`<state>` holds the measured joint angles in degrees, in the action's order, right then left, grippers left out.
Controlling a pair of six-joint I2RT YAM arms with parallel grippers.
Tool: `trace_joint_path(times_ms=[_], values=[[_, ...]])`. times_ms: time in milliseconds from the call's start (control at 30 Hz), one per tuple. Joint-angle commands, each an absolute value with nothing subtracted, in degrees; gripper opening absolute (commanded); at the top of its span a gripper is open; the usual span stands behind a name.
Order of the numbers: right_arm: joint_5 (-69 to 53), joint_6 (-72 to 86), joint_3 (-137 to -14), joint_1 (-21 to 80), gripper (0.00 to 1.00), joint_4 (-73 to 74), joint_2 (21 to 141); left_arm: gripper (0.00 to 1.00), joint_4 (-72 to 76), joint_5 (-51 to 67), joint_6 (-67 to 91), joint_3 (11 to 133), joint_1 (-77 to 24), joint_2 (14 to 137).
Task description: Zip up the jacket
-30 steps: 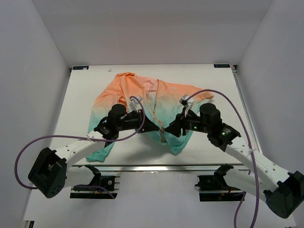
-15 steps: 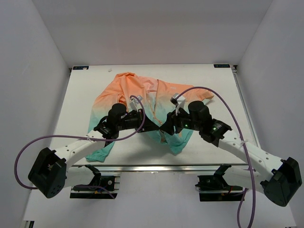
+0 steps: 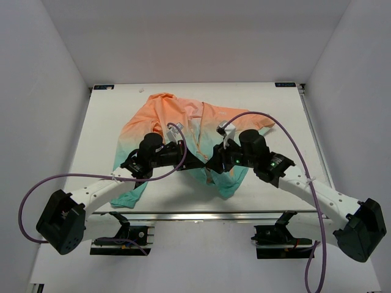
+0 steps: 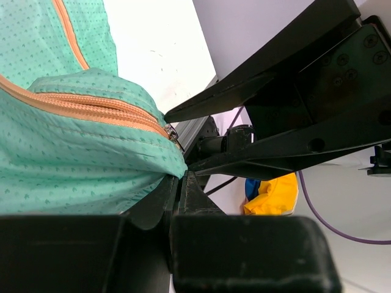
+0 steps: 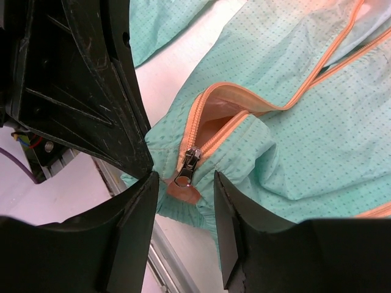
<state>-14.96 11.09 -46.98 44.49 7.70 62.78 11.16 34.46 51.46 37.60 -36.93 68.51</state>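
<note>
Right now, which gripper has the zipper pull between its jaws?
The right gripper: the zipper pull shows in the gap between its open jaws. The left gripper instead clamps the jacket at its teal hem.

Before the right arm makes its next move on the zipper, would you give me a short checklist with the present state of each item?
1. left end effector clamped on the jacket hem: ok.
2. zipper slider in view at the hem: ok.
3. right end effector open, one finger on either side of the slider: ok.
4. Slider gripped: not ok, not yet closed on it.
5. Both zipper tapes seated in the slider: cannot tell.
6. Fabric flat above the slider: not ok, bunched.
</note>
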Motion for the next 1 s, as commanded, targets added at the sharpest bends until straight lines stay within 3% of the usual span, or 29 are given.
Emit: trace_joint_path(times_ms=[0,133,267,667,733,967], values=[[-14.77,9.75,-49.92,44.91,0.46,7.03,63.02,0.0,11.95,35.07,50.63,39.46,-37.09,67.24],[-14.68,9.67,-50.18,45.0,0.38,6.86,63.72,0.0,12.04,35.59,50.27,39.55,-37.18,67.32],[-14.59,10.02,-50.8,44.91,0.18,7.03,64.51,0.0,11.78,35.77,49.92,39.64,-37.18,67.06],[-9.15,8.61,-52.91,44.91,0.01,10.98,63.98,0.0,9.93,36.91,47.81,39.55,-37.18,66.8],[-8.44,7.74,-53.44,45.0,0.03,12.21,64.16,0.0,9.49,37.0,47.38,39.81,-37.18,66.62],[-12.3,5.45,-53.26,45.0,0.31,12.3,64.07,0.0,8.61,37.35,46.85,40.08,-37.18,67.06]])
